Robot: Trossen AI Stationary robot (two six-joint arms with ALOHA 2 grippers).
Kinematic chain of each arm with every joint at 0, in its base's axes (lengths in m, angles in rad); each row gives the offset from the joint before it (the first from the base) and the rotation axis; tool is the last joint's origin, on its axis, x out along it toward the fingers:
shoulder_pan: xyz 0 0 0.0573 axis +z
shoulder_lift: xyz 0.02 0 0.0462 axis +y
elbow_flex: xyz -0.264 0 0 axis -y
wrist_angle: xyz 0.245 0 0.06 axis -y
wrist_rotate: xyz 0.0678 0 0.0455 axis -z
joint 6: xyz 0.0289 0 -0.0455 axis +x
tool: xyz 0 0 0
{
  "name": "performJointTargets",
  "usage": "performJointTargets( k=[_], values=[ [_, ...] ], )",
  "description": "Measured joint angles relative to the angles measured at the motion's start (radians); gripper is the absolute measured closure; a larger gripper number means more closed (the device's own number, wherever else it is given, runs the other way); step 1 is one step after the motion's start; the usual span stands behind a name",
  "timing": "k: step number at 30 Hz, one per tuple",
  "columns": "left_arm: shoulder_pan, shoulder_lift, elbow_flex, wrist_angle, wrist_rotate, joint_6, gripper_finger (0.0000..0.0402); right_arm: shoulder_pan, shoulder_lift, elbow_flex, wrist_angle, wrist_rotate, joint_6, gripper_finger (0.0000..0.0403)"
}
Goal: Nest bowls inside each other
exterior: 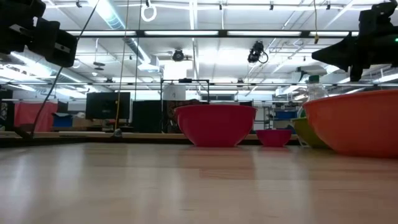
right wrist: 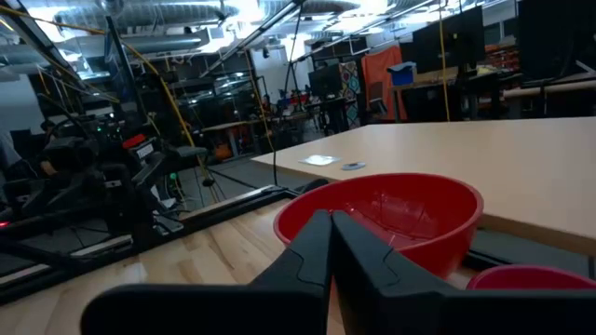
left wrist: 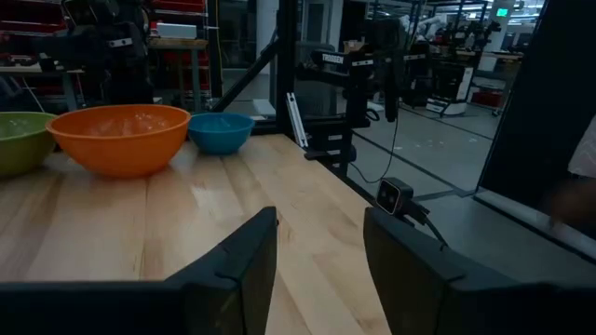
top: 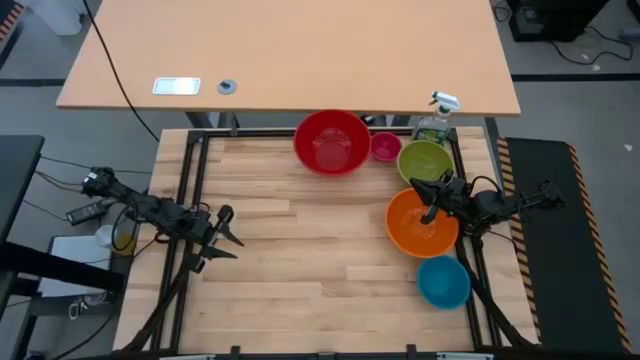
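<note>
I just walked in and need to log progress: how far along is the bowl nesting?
Nothing is nested yet: the red bowl, pink bowl, green bowl, orange bowl and blue bowl each sit separately. The right gripper hovers shut and empty over the orange bowl; the left gripper waits open. All stacking remains.

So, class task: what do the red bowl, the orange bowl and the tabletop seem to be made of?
Red bowl: probably plastic, glossy; light glints on its smooth wall.
Orange bowl: likely the same shiny plastic; its inside catches bright highlights.
Tabletop: wood, pale planks with visible grain and seams, a slight sheen.
</note>
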Motion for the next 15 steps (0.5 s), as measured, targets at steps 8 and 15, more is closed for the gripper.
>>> performJointTargets(
  k=[8,15],
  values=[
    [0.0,0.0,0.0,0.009,0.0,0.0,0.0237,0.0,0.0,0.0,0.0,0.0,0.0,0.0384],
    [0.0,0.0,-0.001,0.218,-0.022,0.0,0.0237,0.0,0.0,0.0,0.0,0.0,0.0,0.0384]
  ],
)
